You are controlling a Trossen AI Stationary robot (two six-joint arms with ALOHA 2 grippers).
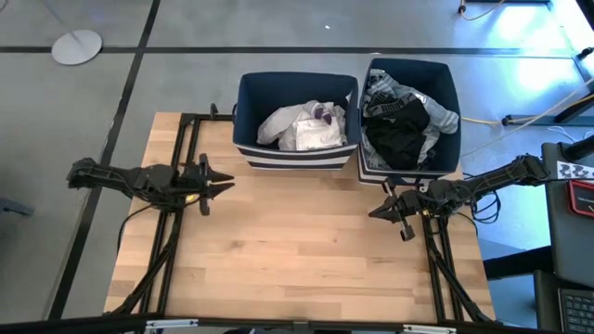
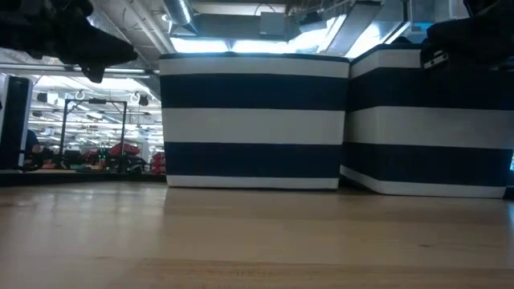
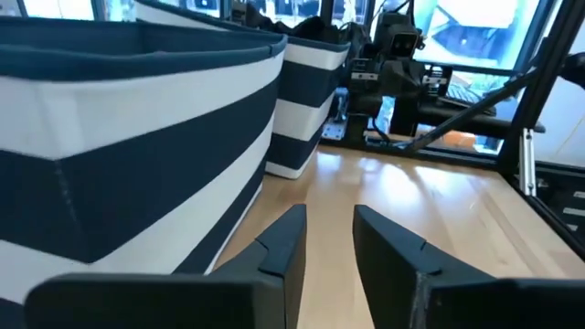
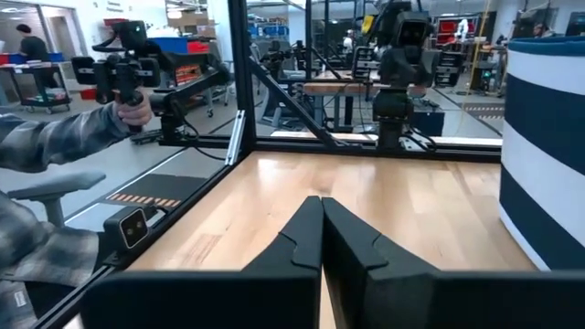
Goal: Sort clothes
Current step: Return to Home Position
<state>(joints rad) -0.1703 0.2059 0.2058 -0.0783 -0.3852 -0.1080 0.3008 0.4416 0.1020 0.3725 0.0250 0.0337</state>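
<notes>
Clothes (image 1: 302, 130) all sit in the two bins at the twelve o'clock edge of the table (image 1: 306, 260). Over at nine o'clock, the left gripper (image 1: 223, 183) hovers above the wood, jaws slightly spread, holding nothing. Next comes the left bin (image 1: 243, 102), white pieces (image 1: 320, 137) heaped inside. Right beside it is the right bin (image 1: 453, 97), packed with black and grey garments (image 1: 399, 130). Then at three o'clock, the right gripper (image 1: 379, 212), jaws pressed together, empty, pointing inward. Off the table, a person's hand (image 4: 137, 110) grips a handle.
</notes>
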